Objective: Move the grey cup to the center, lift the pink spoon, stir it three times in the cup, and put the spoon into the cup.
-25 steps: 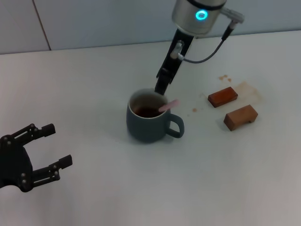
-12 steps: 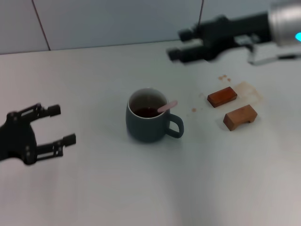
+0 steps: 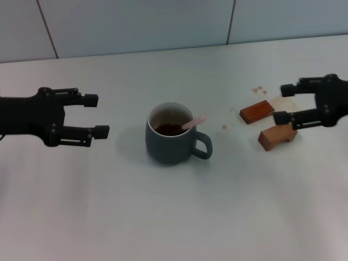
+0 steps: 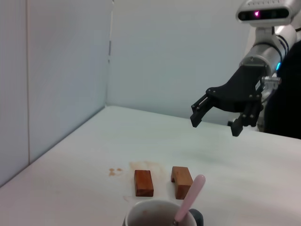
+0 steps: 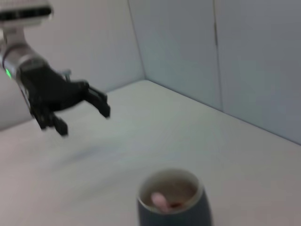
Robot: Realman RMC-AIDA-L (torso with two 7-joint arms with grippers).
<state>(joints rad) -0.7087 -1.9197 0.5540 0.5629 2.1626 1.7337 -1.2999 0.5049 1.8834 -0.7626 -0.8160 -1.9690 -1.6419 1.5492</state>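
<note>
The pink spoon (image 3: 193, 123) leans inside the grey cup (image 3: 169, 141) mid-bench (image 3: 163, 217). Left end effector (image 3: 93, 115) and right end effector (image 3: 284, 103) hover apart, both spread, empty.

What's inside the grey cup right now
The grey cup holds dark brown liquid and the pink spoon, whose pink handle leans out over the rim on the cup handle's side. The spoon's bowl is hidden under the liquid. Neither gripper is touching the cup.
</note>
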